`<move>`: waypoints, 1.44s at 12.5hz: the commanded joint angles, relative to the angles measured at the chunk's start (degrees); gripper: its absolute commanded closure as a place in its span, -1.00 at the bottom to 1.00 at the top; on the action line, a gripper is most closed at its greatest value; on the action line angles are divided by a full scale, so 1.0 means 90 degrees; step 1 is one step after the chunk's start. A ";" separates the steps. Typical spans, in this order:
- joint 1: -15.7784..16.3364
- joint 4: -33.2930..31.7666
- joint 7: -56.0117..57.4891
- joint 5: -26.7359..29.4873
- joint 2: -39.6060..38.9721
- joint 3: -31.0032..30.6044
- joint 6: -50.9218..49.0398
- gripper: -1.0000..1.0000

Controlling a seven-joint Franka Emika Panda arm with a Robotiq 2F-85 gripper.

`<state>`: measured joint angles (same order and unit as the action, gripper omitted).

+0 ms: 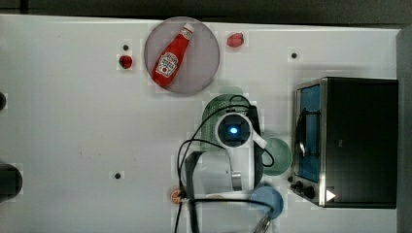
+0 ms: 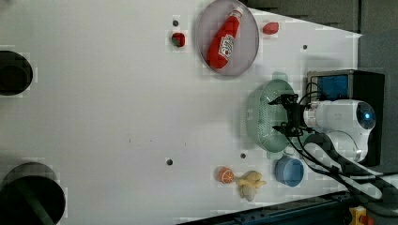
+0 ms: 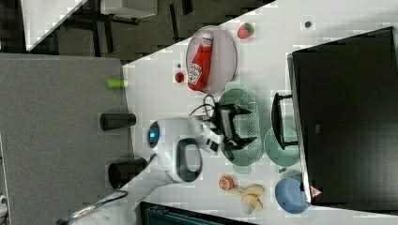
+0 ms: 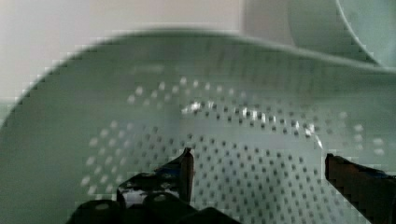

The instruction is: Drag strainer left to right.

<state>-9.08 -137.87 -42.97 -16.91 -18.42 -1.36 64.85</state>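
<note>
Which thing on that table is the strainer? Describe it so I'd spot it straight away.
Find the black toaster oven at the top view's right. Just to its left, under the open gripper, sits the strainer: a pale mint-green oval bowl. Unlike the smooth green cup and blue bowl nearby, it is larger and dotted with small holes.

Landmark: the strainer (image 2: 265, 117). In the left view, the plate (image 2: 205, 51) with the ketchup bottle (image 2: 224, 41) on it lies above the strainer, the toaster oven (image 2: 371, 84) to its right, and the bowl (image 2: 289, 171) below it. The gripper (image 2: 286, 115) hangs over the strainer's inside.
</note>
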 commanded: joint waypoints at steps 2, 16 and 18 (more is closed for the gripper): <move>0.0012 0.0263 0.0729 -0.0030 0.1359 -0.0577 -0.1164 -1.00; 0.0018 0.2592 0.4205 0.2073 0.4229 -0.0579 -0.6806 -1.00; 0.0018 0.2693 0.4273 0.2076 0.4234 -0.0522 -0.7038 -1.00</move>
<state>-7.63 -111.85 -8.93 2.51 21.57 -6.70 1.64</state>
